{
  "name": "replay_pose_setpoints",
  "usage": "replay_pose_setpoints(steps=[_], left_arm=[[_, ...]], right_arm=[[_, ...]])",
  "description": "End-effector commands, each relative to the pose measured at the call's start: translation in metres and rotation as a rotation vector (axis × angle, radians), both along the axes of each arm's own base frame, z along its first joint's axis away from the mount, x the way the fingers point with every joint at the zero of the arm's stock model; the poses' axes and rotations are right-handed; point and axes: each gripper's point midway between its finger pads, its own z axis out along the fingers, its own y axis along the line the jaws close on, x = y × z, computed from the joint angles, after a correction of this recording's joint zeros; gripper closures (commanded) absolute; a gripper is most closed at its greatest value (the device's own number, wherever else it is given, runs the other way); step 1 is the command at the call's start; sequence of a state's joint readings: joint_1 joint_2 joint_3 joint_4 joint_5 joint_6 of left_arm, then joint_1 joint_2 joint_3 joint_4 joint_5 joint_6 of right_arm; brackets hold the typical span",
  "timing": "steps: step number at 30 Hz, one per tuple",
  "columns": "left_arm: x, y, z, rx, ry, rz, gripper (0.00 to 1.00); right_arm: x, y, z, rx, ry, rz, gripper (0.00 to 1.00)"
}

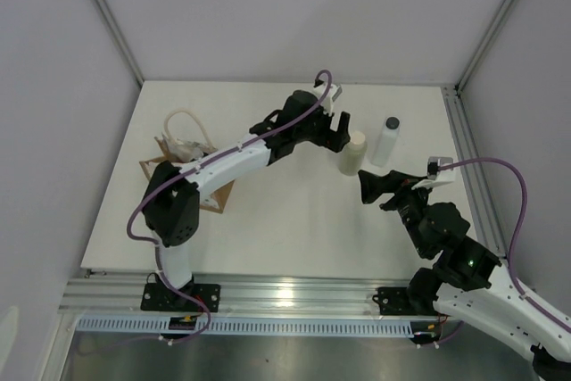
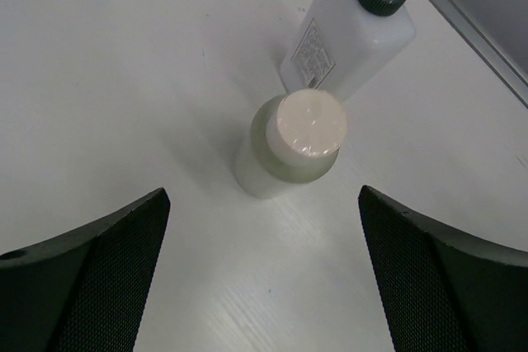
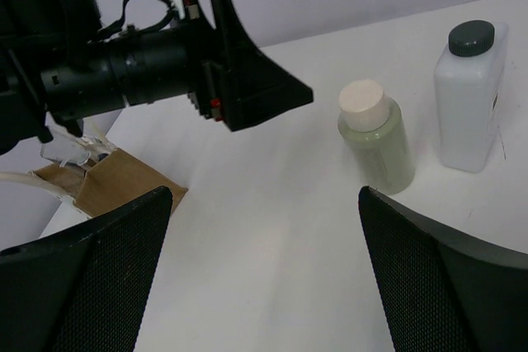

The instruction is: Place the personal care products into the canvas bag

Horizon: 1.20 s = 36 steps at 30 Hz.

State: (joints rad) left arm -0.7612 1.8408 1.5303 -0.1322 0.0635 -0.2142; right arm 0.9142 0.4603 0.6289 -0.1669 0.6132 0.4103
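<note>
A cream bottle with a cream cap stands upright at the back right of the table, and it shows in the left wrist view and right wrist view. A translucent white bottle with a dark cap stands just right of it. My left gripper is open and empty, just left of the cream bottle. My right gripper is open and empty, a little nearer than the bottles. The tan canvas bag stands at the left under the left arm. The squeeze tube and orange bottle are out of view.
Cream rope handles rise from the bag's far side. A metal rail runs along the table's right edge, close to the white bottle. Grey walls enclose the back and sides.
</note>
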Motion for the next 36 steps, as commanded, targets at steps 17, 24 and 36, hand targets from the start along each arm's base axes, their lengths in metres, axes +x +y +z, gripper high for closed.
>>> replay_pose_setpoints(steps=[17,24,36], left_arm=[[0.028,-0.071,-0.023,0.083,-0.079,-0.128,0.01],[0.023,-0.082,-0.036,0.1,-0.072,-0.177,0.01],[0.033,-0.088,-0.06,0.202,-0.055,-0.123,0.02]], right_arm=[[0.003,0.0,0.003,0.011,-0.004,-0.014,0.02],[0.002,-0.001,0.004,0.015,-0.007,-0.013,0.02],[0.002,-0.002,0.005,0.016,-0.009,-0.017,0.02]])
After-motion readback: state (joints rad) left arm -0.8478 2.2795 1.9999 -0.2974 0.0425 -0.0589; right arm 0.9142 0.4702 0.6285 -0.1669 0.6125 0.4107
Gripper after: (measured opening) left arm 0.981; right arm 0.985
